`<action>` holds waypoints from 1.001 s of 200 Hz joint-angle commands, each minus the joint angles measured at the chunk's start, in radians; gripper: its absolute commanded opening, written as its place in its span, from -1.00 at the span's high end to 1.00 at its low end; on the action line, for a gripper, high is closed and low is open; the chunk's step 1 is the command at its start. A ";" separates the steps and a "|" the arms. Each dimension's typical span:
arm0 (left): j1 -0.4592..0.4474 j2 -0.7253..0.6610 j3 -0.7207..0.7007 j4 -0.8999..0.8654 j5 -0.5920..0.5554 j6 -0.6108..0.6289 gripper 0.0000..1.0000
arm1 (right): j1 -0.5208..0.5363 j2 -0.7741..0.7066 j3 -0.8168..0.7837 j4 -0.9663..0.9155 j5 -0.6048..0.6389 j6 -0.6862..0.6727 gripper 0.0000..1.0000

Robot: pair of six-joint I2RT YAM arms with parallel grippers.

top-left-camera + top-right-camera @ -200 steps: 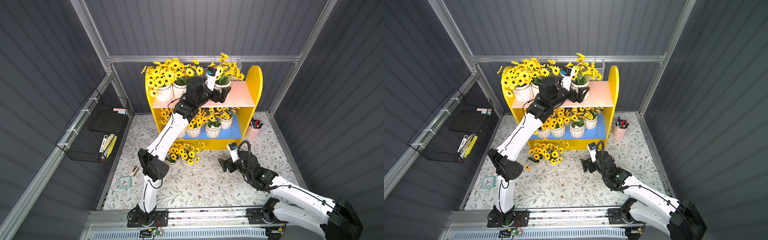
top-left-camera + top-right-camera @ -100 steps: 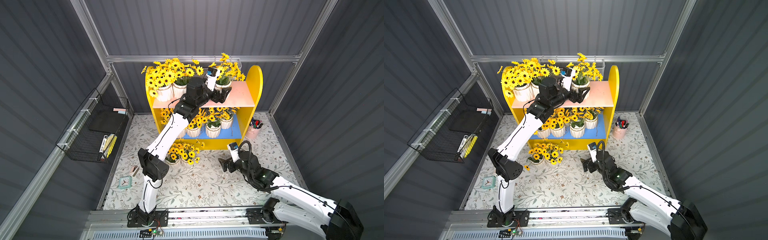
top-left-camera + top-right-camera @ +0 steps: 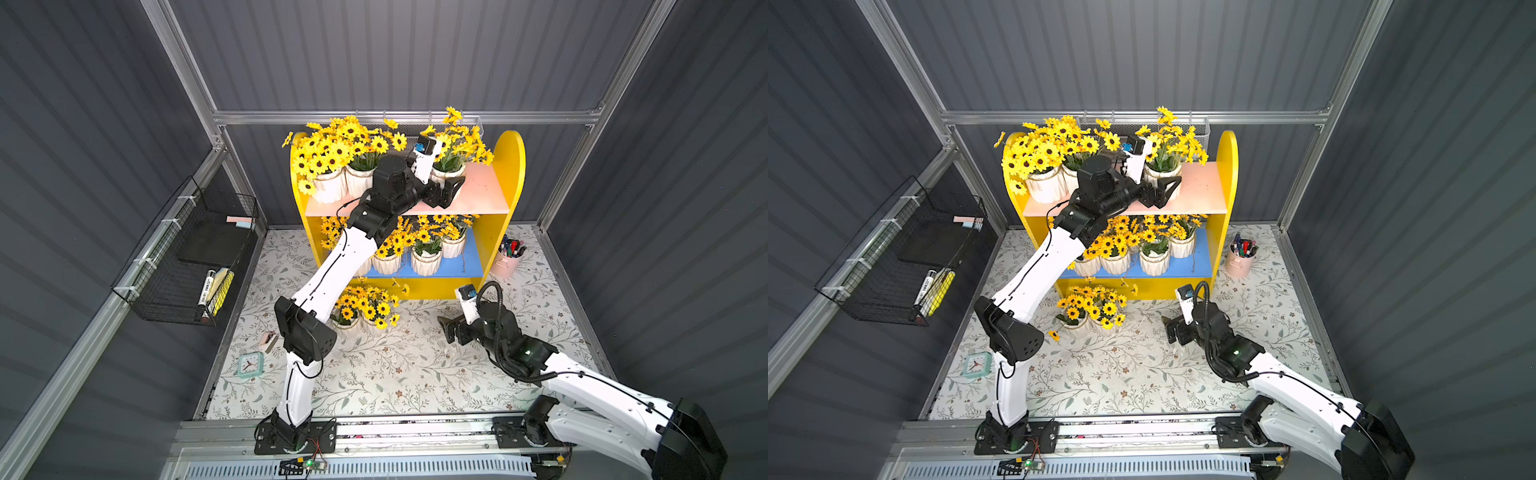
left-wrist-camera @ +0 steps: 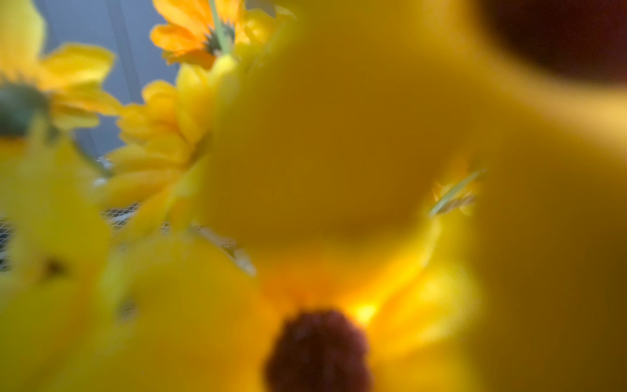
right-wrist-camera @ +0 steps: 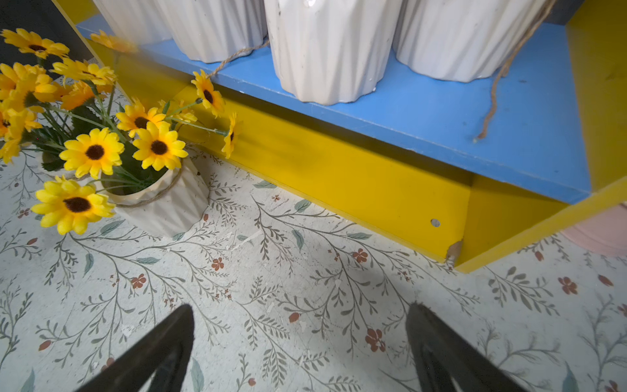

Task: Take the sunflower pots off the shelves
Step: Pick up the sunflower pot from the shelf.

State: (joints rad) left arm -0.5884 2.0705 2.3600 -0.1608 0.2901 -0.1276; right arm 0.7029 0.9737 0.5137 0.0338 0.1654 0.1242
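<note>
The shelves (image 3: 513,166) stand just ahead of both my grippers. On the pink board (image 3: 486,195), my left gripper (image 3: 451,192) has its jaws either side of one pot (image 3: 451,173); I cannot tell whether they are clamped. My right gripper (image 5: 302,309) hangs spread wide and empty over the mat (image 5: 305,264), with the blue-board pots (image 5: 329,51) ahead of it.
</note>
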 commanded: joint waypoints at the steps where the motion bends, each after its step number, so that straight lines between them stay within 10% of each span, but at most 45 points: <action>1: -0.014 -0.081 0.017 0.010 0.040 0.024 1.00 | -0.004 -0.017 0.034 -0.012 0.023 0.009 -0.98; 200: -0.046 -0.507 -0.450 0.034 0.102 0.088 1.00 | -0.030 -0.048 0.095 -0.088 0.039 0.039 -0.98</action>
State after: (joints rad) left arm -0.6186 1.6764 1.9816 -0.1841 0.3622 -0.0788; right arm 0.6857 0.9417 0.5640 -0.0124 0.1841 0.1425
